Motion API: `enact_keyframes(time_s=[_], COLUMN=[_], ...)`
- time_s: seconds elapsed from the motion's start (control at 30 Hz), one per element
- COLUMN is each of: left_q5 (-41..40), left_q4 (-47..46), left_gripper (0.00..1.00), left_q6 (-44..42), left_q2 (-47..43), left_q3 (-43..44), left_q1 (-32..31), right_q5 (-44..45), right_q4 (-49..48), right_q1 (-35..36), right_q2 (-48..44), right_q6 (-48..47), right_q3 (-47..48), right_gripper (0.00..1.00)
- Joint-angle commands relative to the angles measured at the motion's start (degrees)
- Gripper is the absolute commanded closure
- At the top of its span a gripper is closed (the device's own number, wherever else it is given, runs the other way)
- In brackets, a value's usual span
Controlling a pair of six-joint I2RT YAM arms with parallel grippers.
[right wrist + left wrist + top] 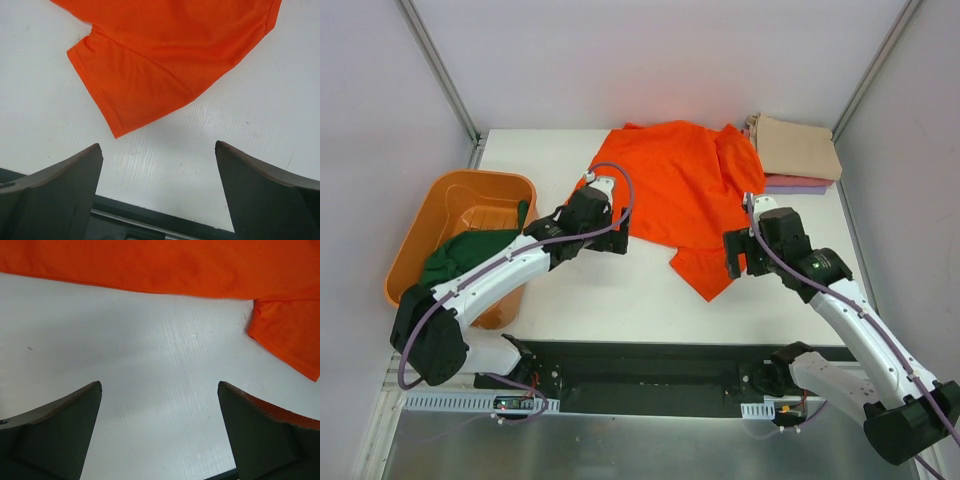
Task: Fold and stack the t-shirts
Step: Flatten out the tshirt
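Note:
A bright orange t-shirt (680,190) lies spread and rumpled across the back middle of the white table (610,290); one sleeve (705,272) points toward the front. My left gripper (617,240) hovers just off the shirt's left hem, open and empty. In the left wrist view the gripper (160,385) has bare table between its fingers and orange cloth (165,265) lies beyond. My right gripper (733,258) is open beside the sleeve, to its right. In the right wrist view the gripper (158,145) is empty, with the sleeve (135,85) ahead.
A folded tan shirt (798,148) tops a stack at the back right corner, with pink (800,181) and lavender (795,189) edges under it. An orange tub (440,215) stands off the table's left side, a dark green shirt (470,255) draped in it. Grey walls close in the table.

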State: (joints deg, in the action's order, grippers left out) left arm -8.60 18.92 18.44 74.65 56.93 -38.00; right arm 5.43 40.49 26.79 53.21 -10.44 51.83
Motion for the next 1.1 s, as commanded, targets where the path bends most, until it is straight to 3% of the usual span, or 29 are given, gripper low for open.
enact_keyframes(time_s=[0.0,0.1,0.23,0.43,0.6,0.8,1.07], left_q5=[-3.08,-2.92,-0.81,2.54,1.57,2.54,8.51], left_q4=[-0.54,-1.95,-3.8,-3.01,-1.25,1.03,1.47], left_gripper=[0.01,0.01,0.01,0.01,0.01,0.01,0.01], left_q6=[4.5,5.64,7.49,9.33,9.78,9.86,11.97], left_q2=[1.54,4.26,13.73,32.72,41.18,44.62,37.95], left_q3=[3.71,6.25,13.19,28.13,33.6,32.03,19.12], left_q1=[2.92,6.17,10.83,16.81,18.75,18.75,18.31], right_q5=[-1.1,-9.8,-14.82,-15.19,-16.42,-14.57,-16.68], right_q4=[-9.53,-15.17,-20.35,-25.46,-23.09,-22.21,-21.86], right_q1=[0.2,0.11,0.29,0.81,0.9,-0.59,-8.84], right_q2=[-0.83,1.71,8.91,23.67,32.91,35.12,30.82], right_q6=[5.16,6.57,10.17,14.91,17.02,18.69,22.12], right_q3=[-1.99,-4.37,-4.46,-1.74,0.2,-2.87,-11.13], right_gripper=[0.04,0.04,0.04,0.04,0.04,0.04,0.04])
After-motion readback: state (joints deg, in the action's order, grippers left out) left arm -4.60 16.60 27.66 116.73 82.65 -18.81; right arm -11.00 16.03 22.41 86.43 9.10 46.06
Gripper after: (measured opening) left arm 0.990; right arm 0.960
